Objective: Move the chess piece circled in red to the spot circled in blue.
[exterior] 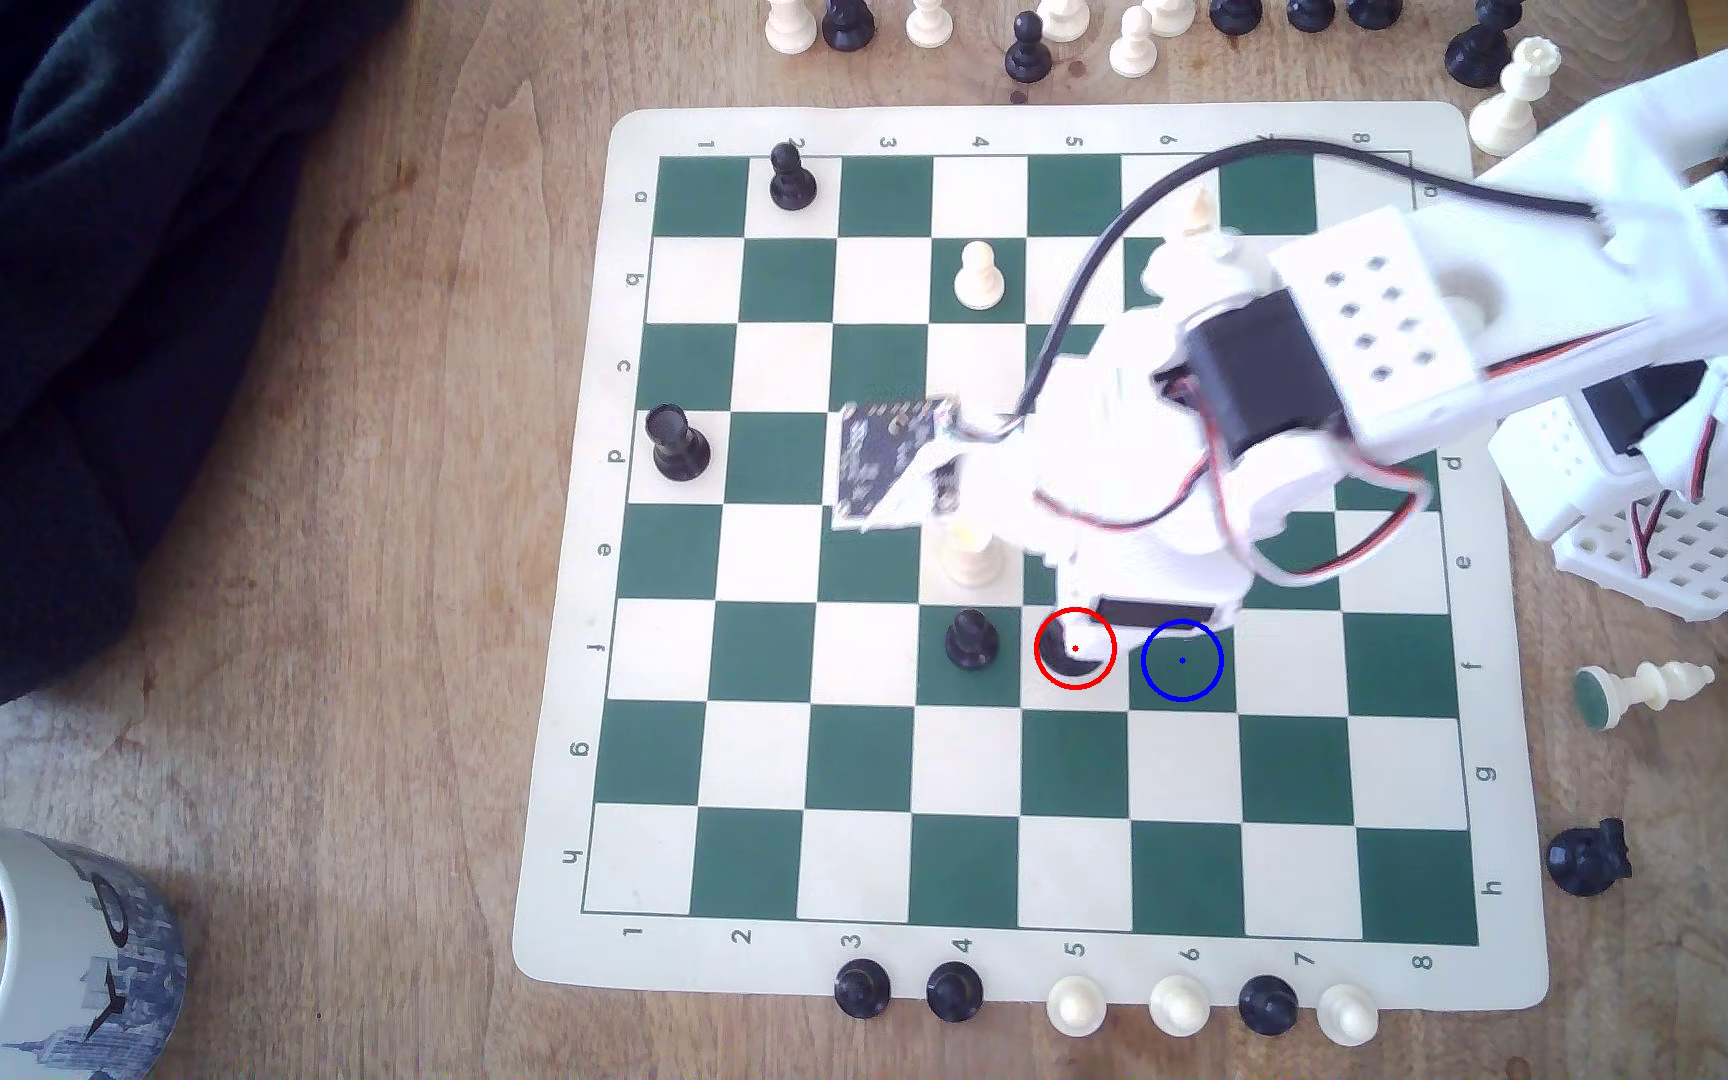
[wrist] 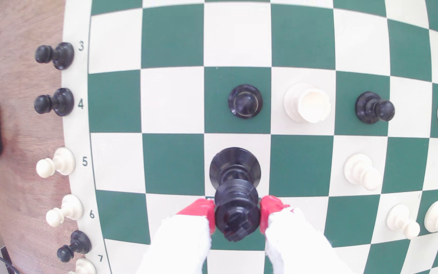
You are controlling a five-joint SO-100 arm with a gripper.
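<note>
Reaching in from the exterior view's right, the white arm bends down over the board so its gripper point(wrist: 237, 213) (red-tipped fingers point(wrist: 202, 210)) clamps the head of the black chess piece point(wrist: 235, 171), upright on its red-ringed cream square, just beside the blue-ringed green square point(exterior: 1182, 660).

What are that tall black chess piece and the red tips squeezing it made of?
The black piece looks like moulded plastic: glossy, with highlights on its ridged collar. The red pads on the end effector look matte, maybe rubber or tape, over rough white fingers, probably printed plastic. I can't be certain.
</note>
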